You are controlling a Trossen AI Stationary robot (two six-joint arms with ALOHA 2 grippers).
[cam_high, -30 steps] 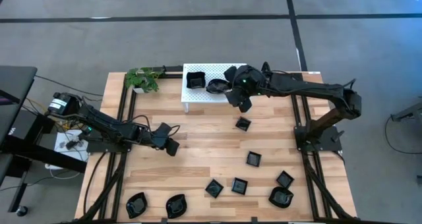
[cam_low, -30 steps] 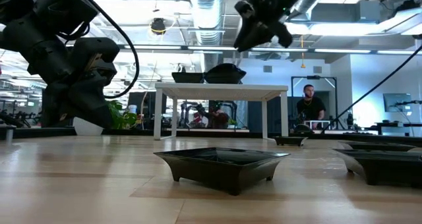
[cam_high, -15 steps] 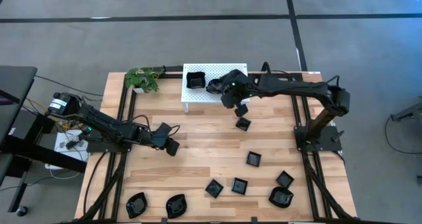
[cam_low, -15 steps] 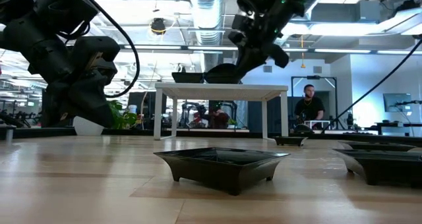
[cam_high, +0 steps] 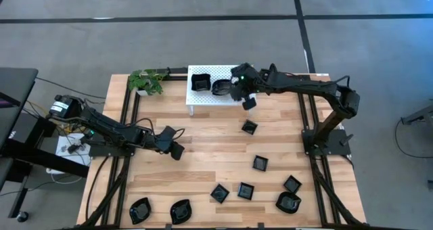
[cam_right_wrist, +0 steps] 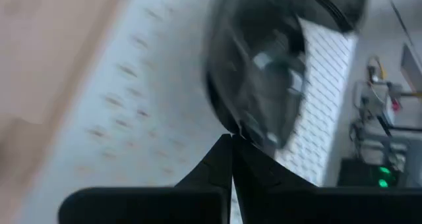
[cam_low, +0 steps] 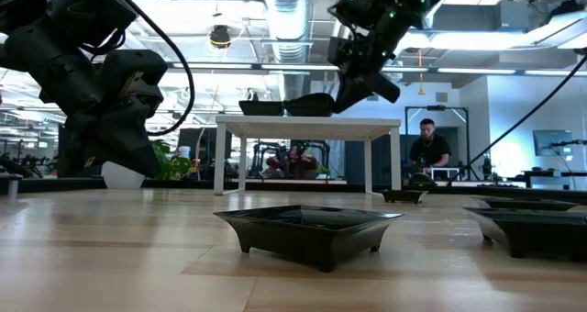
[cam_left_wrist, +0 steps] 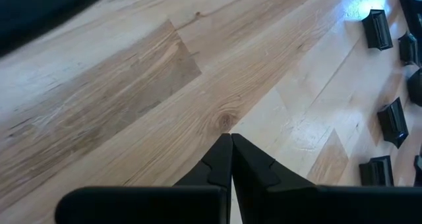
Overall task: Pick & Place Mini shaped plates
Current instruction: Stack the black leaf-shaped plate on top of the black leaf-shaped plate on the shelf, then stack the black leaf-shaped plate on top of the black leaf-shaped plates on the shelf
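Note:
Two mini shaped plates sit on the white perforated rack (cam_high: 216, 99): a square one (cam_high: 200, 82) and a rounded one (cam_high: 220, 88). My right gripper (cam_high: 235, 90) hovers over the rack's right half, shut, its tips at the rim of the rounded plate (cam_right_wrist: 264, 85) with nothing between them. The low view shows both plates (cam_low: 310, 104) on top of the rack, the right gripper (cam_low: 352, 90) just right of them. Several more black plates lie on the wooden table, such as one (cam_high: 249, 127) below the rack and a square one (cam_low: 312, 228) close to the low camera. My left gripper (cam_high: 175, 149) waits shut at mid-left.
A potted plant (cam_high: 149, 80) stands left of the rack. Loose plates spread along the table's near side, from the bottom left (cam_high: 140, 210) to the bottom right (cam_high: 289, 202). Bare wood (cam_left_wrist: 132, 85) lies under the left gripper (cam_left_wrist: 231, 141). A person (cam_low: 431, 149) sits in the room behind.
My right gripper has shut from about a quarter open and shifted over the rack, ending beside the rounded plate. That plate now lies flatter on the rack. The left arm has not moved.

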